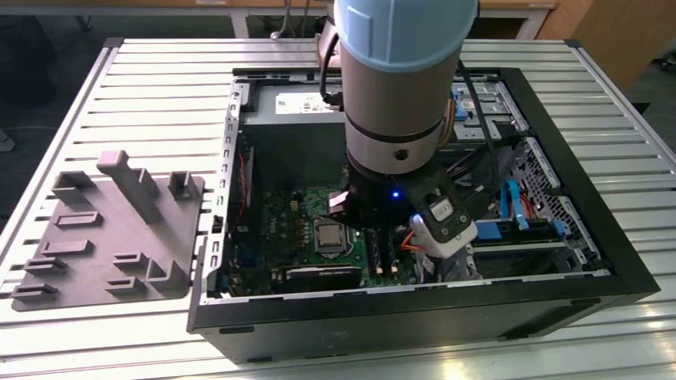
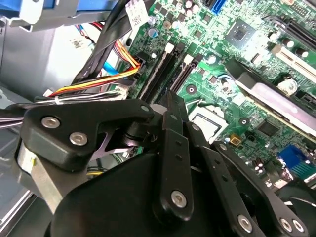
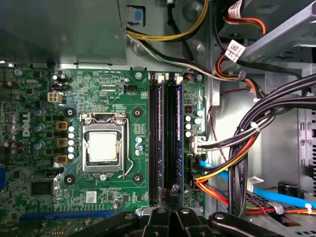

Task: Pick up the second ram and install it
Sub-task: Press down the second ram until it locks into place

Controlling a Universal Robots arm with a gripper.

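Slatted metal counter (image 1: 158, 71) carries open computer case (image 1: 591, 237); gray fixture (image 1: 106, 229) lies at exterior view's left, its slots bare. We see arm (image 1: 401, 87) reaching down into case, tool (image 2: 170, 106) low over memory sockets (image 3: 165, 138) beside processor (image 3: 102, 147). Tool's jaws look drawn together; whether clamped on anything, we cannot tell. Second ram (image 3: 178, 133) appears to sit in a socket. Beyond, cable bundle (image 3: 256, 133) crowds sockets. Our worry: ram half-seated or tilted, cables snagging tool.
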